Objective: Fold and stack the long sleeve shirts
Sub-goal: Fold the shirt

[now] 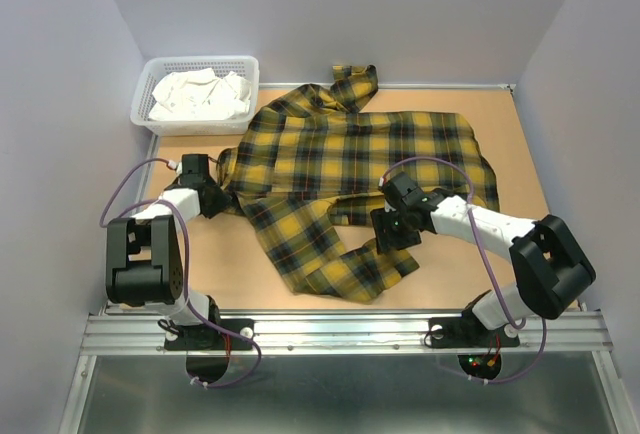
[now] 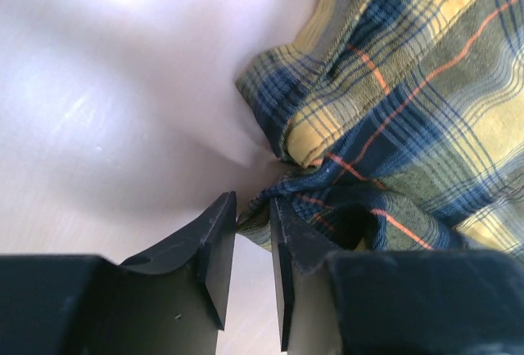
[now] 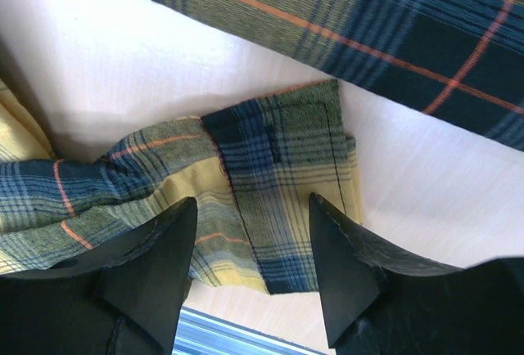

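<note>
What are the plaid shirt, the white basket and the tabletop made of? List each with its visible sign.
The plaid shirt looks like woven cloth, likely cotton flannel: matte, with soft creases, a visible weave and stitched hems. The basket looks like white plastic, given its moulded lattice walls. The tabletop is tan and matte, probably wood or laminate board; I cannot tell which.

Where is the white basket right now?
In the top view, the white basket sits at the far left corner of the table, holding white cloth. The yellow plaid shirt lies just to its right.
</note>
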Available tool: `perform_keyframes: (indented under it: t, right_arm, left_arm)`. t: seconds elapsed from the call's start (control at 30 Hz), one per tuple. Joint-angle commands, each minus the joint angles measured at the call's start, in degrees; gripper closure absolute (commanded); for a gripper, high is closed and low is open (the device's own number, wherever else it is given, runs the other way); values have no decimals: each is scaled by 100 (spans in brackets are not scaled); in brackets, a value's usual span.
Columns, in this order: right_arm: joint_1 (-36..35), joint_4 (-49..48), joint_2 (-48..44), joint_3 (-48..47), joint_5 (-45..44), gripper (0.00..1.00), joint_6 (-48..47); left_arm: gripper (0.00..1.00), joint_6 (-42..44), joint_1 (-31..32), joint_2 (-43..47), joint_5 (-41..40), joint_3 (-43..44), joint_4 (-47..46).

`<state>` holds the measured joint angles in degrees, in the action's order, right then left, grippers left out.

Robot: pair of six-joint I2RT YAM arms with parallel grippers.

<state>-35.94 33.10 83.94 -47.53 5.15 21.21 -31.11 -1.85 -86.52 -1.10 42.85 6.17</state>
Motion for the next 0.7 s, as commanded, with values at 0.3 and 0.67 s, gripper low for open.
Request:
perform_keyframes:
  t: [0.3,0.67]
  right_arm:
    - [-71,381,-62,-239,-93,21,-20]
    - [-518,495,710,-292,-787,24,216]
  left_arm:
    - [62,193,-237,153,356,-277,103]
    - [61,352,-228,320,189,-339,68]
